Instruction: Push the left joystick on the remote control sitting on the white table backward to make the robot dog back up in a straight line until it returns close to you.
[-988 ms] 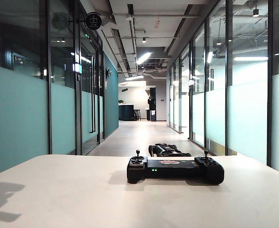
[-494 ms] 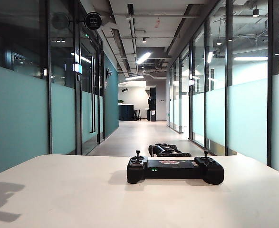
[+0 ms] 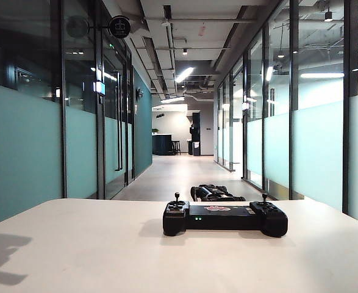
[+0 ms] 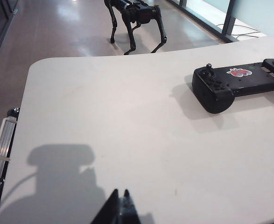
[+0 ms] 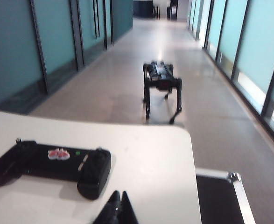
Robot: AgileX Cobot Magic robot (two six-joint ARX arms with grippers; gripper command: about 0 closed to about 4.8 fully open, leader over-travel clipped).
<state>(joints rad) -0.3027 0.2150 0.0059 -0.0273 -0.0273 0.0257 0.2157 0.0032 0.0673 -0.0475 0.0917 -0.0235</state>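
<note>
Black remote lies well ahead of both closed, empty end effectors, left and right; dog already close, so further joystick pushing risks hitting the tabletop.

Bright ceiling light; perhaps slight blur

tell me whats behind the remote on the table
Behind the remote the robot dog stands on the corridor floor beyond the table edge. In the exterior view its legs are hidden by the table and remote.
</note>
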